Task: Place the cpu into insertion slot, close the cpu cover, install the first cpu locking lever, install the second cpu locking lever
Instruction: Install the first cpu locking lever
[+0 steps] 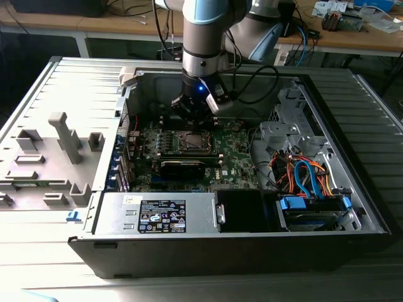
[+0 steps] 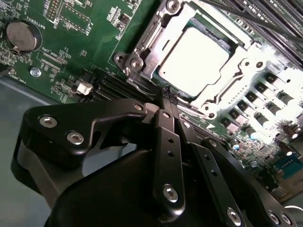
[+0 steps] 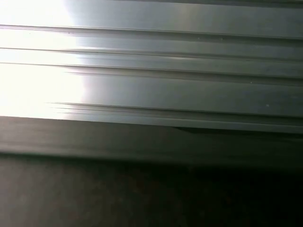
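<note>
The cpu [image 2: 199,59] lies flat in the insertion slot [image 2: 161,78], its pale metal top facing up, and the cpu cover [image 2: 239,71] is down around it, the silver frame bordering the chip on all sides. In the exterior view the socket [image 1: 191,142] sits near the middle of the green motherboard [image 1: 233,160] inside the open computer case [image 1: 352,170]. In the second wrist view the fingers [image 2: 166,123] are pressed together with nothing between them, their tips just beside the near edge of the socket frame. A round coin battery [image 2: 21,35] sits well apart on the board. In the exterior view the gripper [image 1: 196,108] hangs just behind the socket, with the black heatsink block [image 1: 184,167] in front of it and bundled cables [image 1: 302,173] toward the exterior view's right
</note>
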Available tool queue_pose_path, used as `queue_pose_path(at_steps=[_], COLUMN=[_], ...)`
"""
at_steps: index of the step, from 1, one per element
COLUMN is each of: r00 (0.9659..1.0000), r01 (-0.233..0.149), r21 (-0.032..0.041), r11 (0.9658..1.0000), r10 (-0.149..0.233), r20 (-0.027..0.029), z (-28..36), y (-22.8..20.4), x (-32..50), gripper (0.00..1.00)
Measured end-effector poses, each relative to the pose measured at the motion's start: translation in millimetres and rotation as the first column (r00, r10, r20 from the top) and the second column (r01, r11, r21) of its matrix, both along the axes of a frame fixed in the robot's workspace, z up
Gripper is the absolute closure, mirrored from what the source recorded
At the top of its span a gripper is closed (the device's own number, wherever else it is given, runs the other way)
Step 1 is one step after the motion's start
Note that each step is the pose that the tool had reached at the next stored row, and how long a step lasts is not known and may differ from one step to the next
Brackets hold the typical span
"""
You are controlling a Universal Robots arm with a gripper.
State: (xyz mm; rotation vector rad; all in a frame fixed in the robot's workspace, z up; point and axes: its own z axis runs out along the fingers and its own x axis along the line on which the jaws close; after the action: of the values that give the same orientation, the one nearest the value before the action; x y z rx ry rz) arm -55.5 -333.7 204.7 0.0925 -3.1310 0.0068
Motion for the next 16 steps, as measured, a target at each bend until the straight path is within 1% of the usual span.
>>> queue_pose_path(at_steps=[8,10,12,14,15,16], r00=[1.0,1.0,1.0,1.0,1.0,1.0], r01=[0.0,0.0,-0.001,-0.001,-0.001,-0.001], r21=[0.0002,0.0005,0.001,0.0049,0.0089,0.0103], r11=[1.0,1.0,1.0,1.0,1.0,0.9999], r10=[0.0,0.0,0.001,0.001,0.001,0.001], r20=[0.0001,-0.0003,-0.0006,-0.0006,-0.0006,-0.0007], z=[-0.7,-0.7,-0.7,-0.8,-1.1,-1.4], y=[-1.0,-1.0,-1.1,-1.1,-1.0,-0.9], x=[4.7,10.1,13.8,15.5,16.8,17.8], gripper=[0.89,0.89,0.89,0.89,0.89,0.89])
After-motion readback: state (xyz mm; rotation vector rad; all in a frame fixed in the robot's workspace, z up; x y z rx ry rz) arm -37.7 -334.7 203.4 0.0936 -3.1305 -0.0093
